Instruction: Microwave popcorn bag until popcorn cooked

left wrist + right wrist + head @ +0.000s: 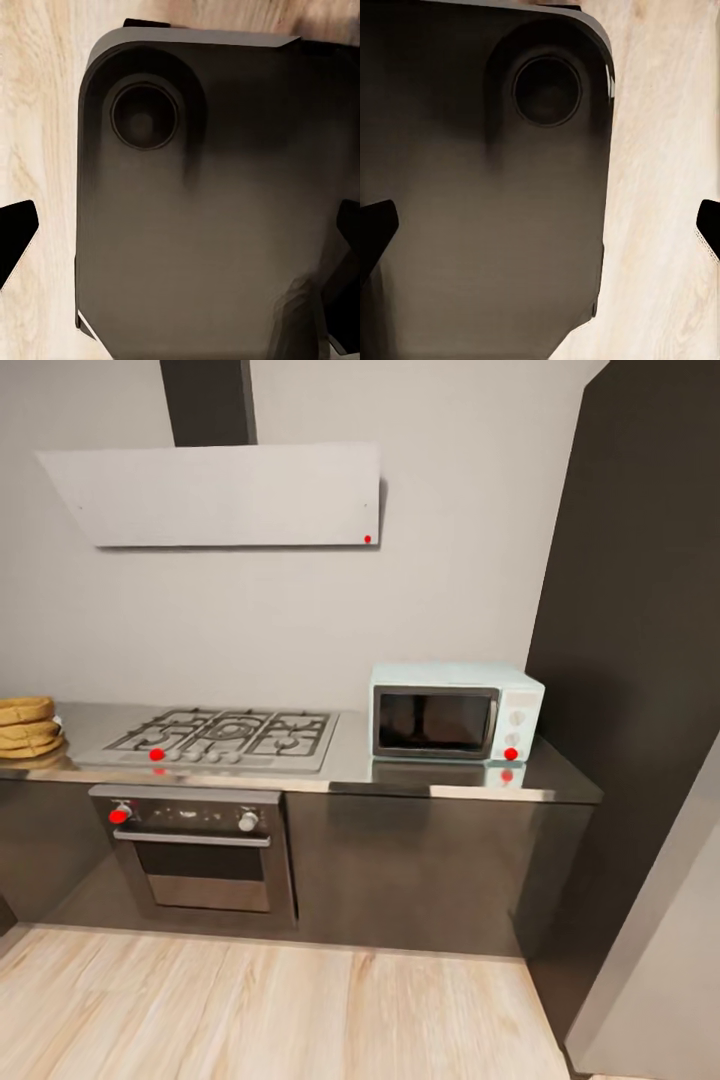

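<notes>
The small pale mint-blue microwave [457, 712], with its dark glass door closed, is seen standing at the right end of the long grey steel-like worktop [350, 760], close beside a tall dark cabinet wall [640, 660]. The tan popcorn bag cannot be made out at this moment; only a stack of flat tan woven rounds [28, 725] is seen at the far left edge, and what they are cannot be told.

A wrong grasp is judged the main risk: that stack could be mistaken for the bag. A second risk lies at the microwave, where little room is left between its right side and the dark wall, so an arm reaching there could be knocked against the panel. The steel gas hob with black grates [225, 737] and its knobs lie between the two ends and could be brushed.

Open pale wooden floor [270, 1010] is left before the dark cabinet fronts.

In the wrist views, the left claw [180, 247] and right claw [540, 232] are held spread, nothing between them, above the robot's dark base [210, 225].
</notes>
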Available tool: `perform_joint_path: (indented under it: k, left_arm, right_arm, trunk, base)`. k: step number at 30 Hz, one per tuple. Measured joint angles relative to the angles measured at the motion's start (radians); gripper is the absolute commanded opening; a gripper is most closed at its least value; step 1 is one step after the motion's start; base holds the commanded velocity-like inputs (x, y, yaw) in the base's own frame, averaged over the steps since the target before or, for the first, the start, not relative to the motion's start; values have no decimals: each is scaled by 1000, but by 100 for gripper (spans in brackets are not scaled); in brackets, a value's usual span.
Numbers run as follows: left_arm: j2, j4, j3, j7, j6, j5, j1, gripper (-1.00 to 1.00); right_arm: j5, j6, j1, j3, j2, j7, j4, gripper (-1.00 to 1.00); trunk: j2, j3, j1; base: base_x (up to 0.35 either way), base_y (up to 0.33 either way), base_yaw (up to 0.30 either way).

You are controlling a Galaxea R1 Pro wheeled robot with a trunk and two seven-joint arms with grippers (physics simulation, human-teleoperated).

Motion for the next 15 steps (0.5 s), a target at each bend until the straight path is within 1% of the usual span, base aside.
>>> perform_joint_path:
  k: [7,15]
  left_arm:
    - [0,0,0,0,0,0,0,100]
    - [0,0,0,0,0,0,0,100]
  right_arm:
    - [0,0,0,0,0,0,0,100]
    - [0,-1,0,0,1,0,0,100]
  trunk:
    - [0,0,0]
    - [0,0,0]
  base:
    - [287,0,0]
    - [234,0,0]
